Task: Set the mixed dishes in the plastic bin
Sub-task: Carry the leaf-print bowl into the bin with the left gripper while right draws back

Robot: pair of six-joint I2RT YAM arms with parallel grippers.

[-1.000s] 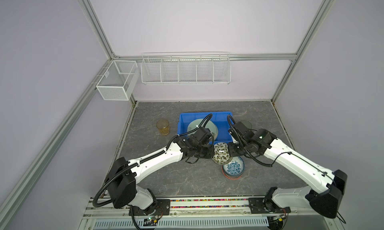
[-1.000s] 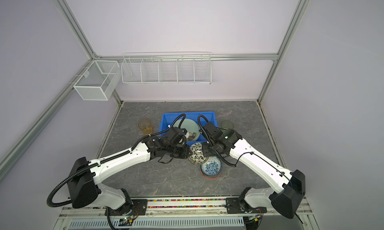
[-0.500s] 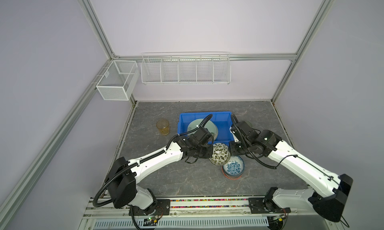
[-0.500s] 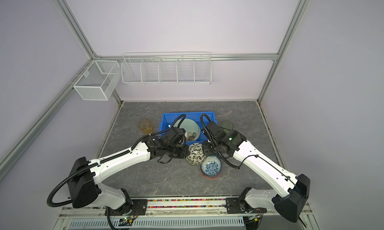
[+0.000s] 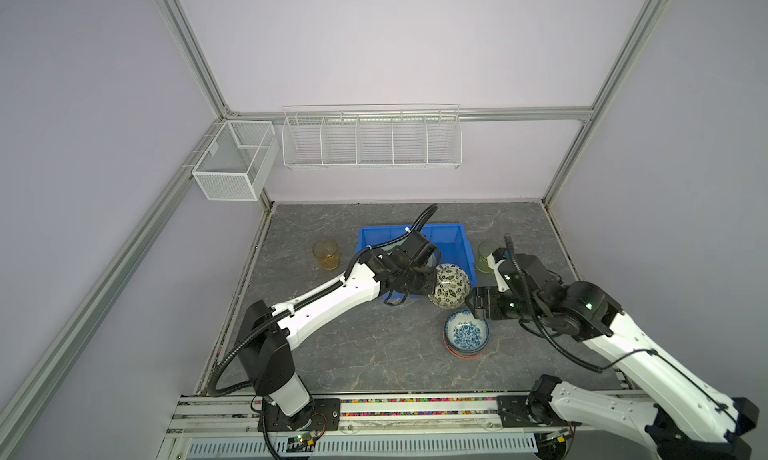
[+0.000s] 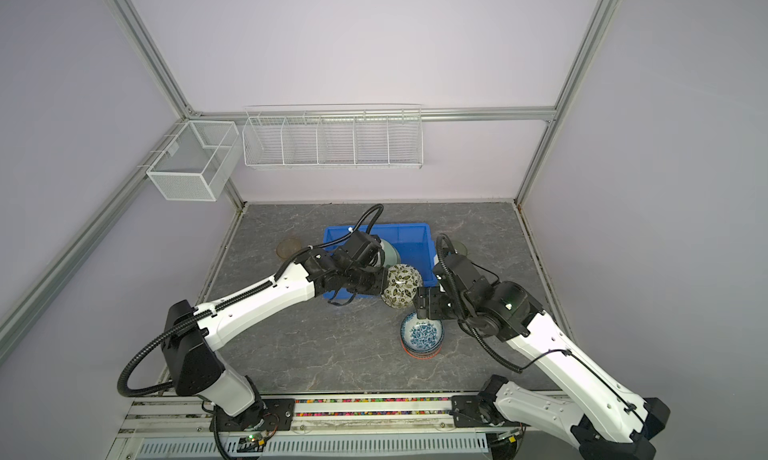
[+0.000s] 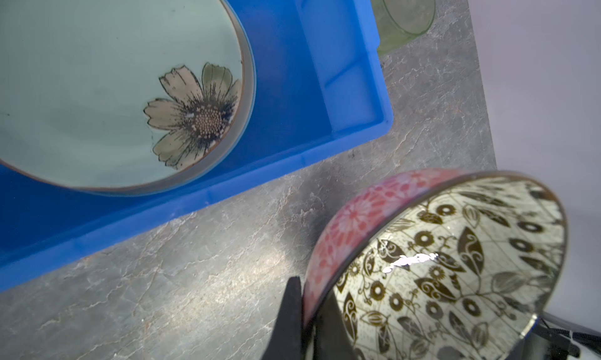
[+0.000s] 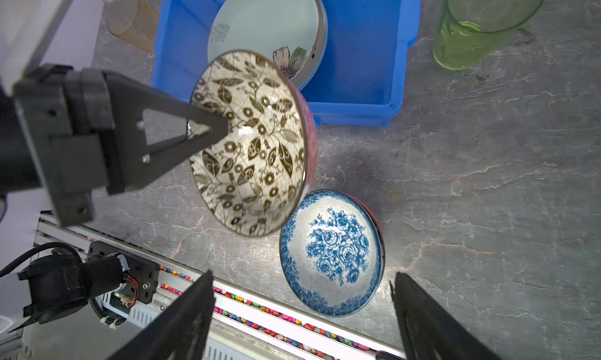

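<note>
Left hand [image 8: 218, 130] clamps the rim of the tilted leaf-pattern bowl [image 5: 449, 285], held above the tabletop [image 5: 365, 354] by the blue bin [image 5: 458, 241] toward the far edge. Right hand [image 5: 474, 305] wide, empty, near the blue-flower bowl [image 5: 466, 333]. Flower plate [image 7: 97, 82] in bin.

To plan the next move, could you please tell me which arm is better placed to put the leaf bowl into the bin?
Left. The left gripper is shut on the rim of the leaf bowl, which hangs tilted beside the bin. The right gripper is open and holds nothing.
</note>
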